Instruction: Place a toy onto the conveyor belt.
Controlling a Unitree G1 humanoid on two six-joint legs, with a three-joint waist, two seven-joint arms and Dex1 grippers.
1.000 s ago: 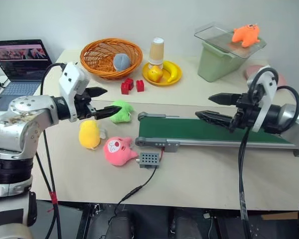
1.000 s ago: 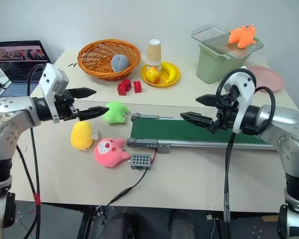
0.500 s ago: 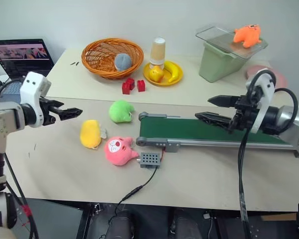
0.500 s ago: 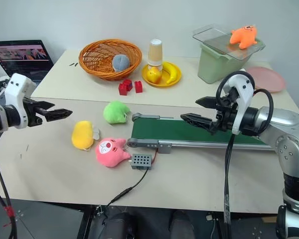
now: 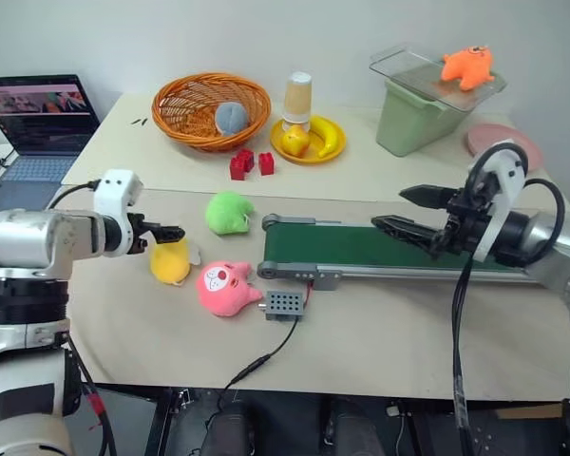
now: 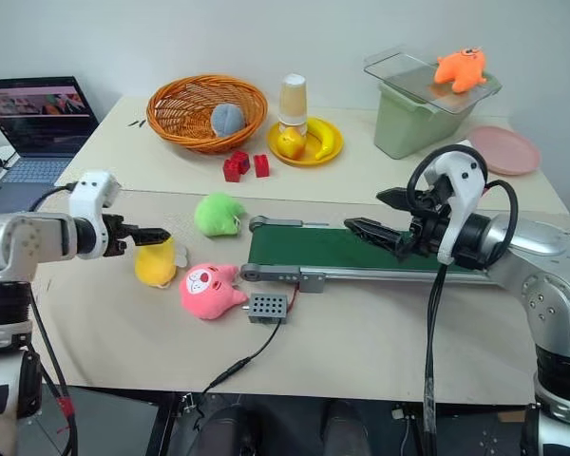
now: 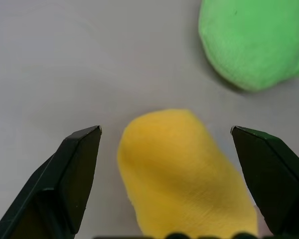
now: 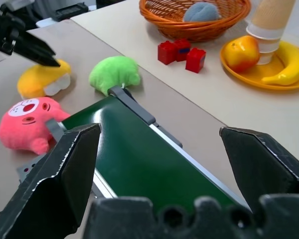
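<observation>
Left end effector [image 7: 164,144] dropped over yellow toy [image 7: 182,169], open, straddling for grasp; right end effector [image 5: 406,211] open above belt [image 5: 380,249]; green toy [image 5: 230,212] at toy's 1 o'clock.

Both eye views look forward and down over the whole table [image 5: 380,332]. The left wrist view faces steeply down, close over the yellow plush toy [image 7: 182,169]. The right wrist view looks nearly level along the conveyor belt [image 8: 144,164], sharing that toy at upper left.

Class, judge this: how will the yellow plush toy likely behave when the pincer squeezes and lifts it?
The yellow plush toy looks soft and rounded, so it will probably squash between the open left pincer. Its fuzzy fabric suggests little slipping. It likely weighs little.
</observation>
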